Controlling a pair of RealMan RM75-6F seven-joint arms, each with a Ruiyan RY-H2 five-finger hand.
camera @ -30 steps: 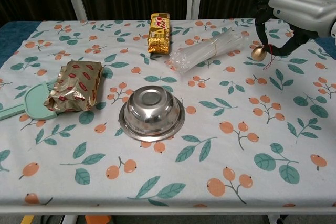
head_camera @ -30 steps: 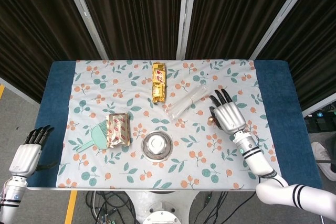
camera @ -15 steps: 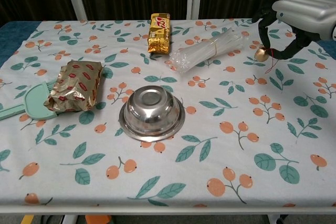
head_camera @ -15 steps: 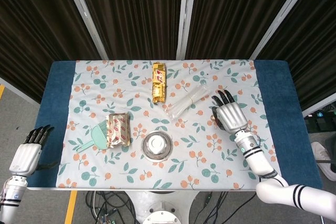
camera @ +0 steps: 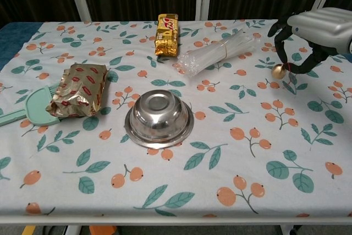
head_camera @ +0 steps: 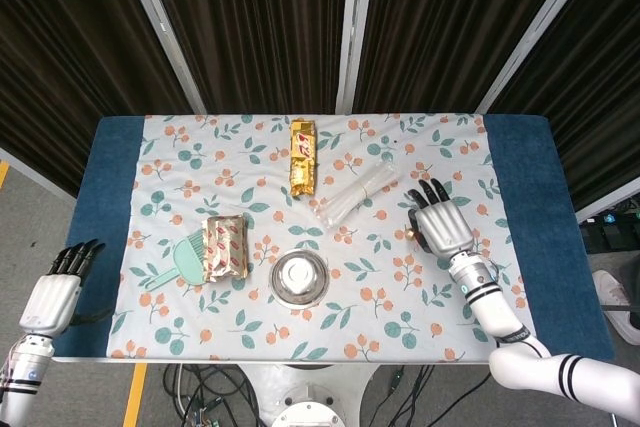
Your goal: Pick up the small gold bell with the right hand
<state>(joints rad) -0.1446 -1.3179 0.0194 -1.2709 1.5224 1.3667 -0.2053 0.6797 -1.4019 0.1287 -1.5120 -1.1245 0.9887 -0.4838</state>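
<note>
The small gold bell (camera: 278,71) with a red string sits at the black fingertips of my right hand (camera: 317,27), pinched between thumb and fingers over the right side of the floral cloth. In the head view the right hand (head_camera: 444,227) covers most of the bell, and only a gold speck (head_camera: 411,235) shows at its left edge. My left hand (head_camera: 56,288) hangs off the table's near left corner, fingers straight and holding nothing.
A bundle of clear straws (camera: 217,52) lies just left of the bell. A gold snack pack (camera: 168,27) is at the back. An upturned steel bowl (camera: 159,117) stands mid-table, with a crinkled foil packet (camera: 78,89) and a teal brush (camera: 27,108) at the left.
My right hand has come down a little toward the table, and the bell has travelled with it. The left hand has barely moved.
</note>
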